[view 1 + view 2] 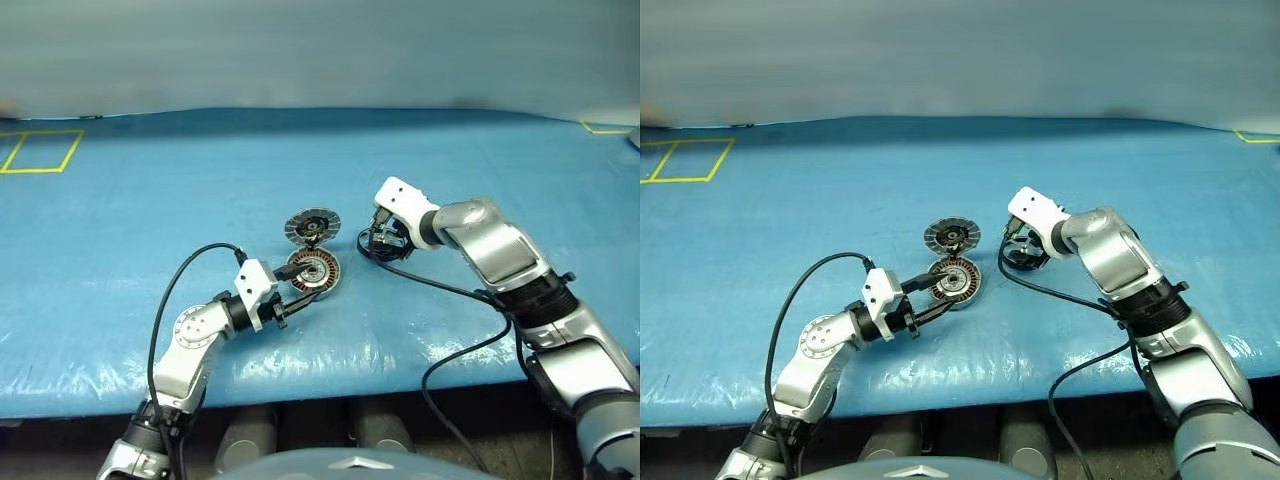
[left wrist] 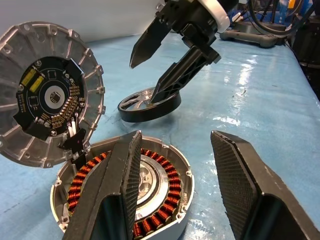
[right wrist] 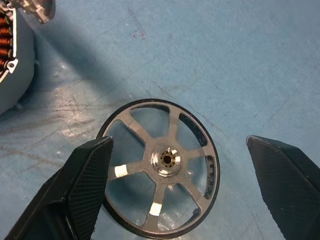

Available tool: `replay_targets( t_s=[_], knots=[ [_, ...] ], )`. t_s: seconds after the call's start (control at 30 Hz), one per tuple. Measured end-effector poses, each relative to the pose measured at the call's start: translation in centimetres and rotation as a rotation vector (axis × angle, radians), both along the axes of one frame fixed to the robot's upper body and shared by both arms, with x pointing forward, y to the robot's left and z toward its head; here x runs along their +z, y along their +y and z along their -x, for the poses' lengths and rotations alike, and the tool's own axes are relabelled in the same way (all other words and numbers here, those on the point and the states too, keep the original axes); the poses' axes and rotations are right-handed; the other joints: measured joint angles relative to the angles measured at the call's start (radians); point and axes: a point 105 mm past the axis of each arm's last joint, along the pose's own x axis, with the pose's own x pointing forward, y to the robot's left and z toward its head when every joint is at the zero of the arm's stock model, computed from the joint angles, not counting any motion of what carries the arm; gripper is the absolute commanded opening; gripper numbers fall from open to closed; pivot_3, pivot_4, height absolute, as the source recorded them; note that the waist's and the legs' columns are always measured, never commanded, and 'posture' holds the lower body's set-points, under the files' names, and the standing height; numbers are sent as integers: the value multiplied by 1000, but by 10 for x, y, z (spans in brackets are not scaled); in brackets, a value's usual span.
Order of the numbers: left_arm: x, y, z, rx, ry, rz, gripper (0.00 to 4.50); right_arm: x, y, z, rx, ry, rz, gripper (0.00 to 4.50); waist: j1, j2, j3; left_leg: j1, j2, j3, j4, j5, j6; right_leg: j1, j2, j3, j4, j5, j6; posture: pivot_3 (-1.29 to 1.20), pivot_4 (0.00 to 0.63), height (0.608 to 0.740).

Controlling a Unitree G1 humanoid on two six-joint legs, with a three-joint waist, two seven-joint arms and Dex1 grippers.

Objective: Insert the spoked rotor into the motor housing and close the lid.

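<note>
Rotor count: one spoked rotor (image 3: 162,175), lying flat on the blue table cover (image 1: 150,200), apart from the housing.
Housing count: one motor housing (image 2: 150,195), open, its copper winding ring facing up.
Lid count: one lid (image 2: 47,95), swung up beside the housing and joined to it at the rim, striped inner face and dark centre showing.
Grippers: two.
Right gripper (image 3: 177,170): fingers spread wide over the rotor, one finger overlapping its rim in the wrist view, the other well off to the side; nothing gripped.
Left gripper (image 2: 172,185): jaws apart, one finger (image 2: 117,185) lying across the housing's rim and windings, the other beyond its edge; whether it presses on the housing, I cannot tell.
Right wrist view adds: six silver spokes, a shiny hub, two white marks on the spokes.
Left wrist view adds: the lid's circuit board with yellow parts, and the right gripper's fingertip at the rotor's rim.
Head views add: yellow tape squares (image 1: 40,150) far off at the cover's corner.
</note>
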Motion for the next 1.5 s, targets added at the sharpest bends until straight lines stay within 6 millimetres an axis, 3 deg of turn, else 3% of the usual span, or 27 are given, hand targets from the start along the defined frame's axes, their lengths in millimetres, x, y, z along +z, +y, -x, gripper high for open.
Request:
replay_targets(
  t_s=[0.17, 0.57, 1.1, 1.23, 1.5],
  knots=[
    [-5, 0, 2, -15, 6, -25, 2321, 0, 7, 6, -15, 36, -32, 4468, 2, 0, 0, -1, 0, -1, 0, 0, 0, 0, -1, 0, -1, 1, 1, 0, 150, 740],
    [-10, 0, 5, -48, 33, -41, 2321, -5, -5, 6, -79, 50, -7, 4468, -2, 0, 0, -1, 0, 0, 5, 0, 0, 1, 0, 0, 1, 2, 3, 0, 150, 740],
    [-14, 1, 6, -43, 49, -38, 2321, -21, -4, 14, -93, 89, -21, 4468, -4, 0, 0, -1, 0, 1, 14, -1, 2, 3, 0, 1, 2, 4, 0, 0, 150, 740],
    [-15, 1, 6, -43, 49, -39, 2321, -27, -5, 17, -95, 103, -21, 3557, -4, 0, 0, -1, 0, 2, 13, -1, 2, 3, 0, 1, 2, 4, 0, 0, 150, 740],
    [-17, 1, 5, -42, 60, -42, 2321, -27, -2, 19, -86, 104, -40, 3557, -4, 1, 0, -1, 0, 2, 13, -1, 3, 2, 0, 1, 2, 5, 1, 0, 150, 740]
  ],
)
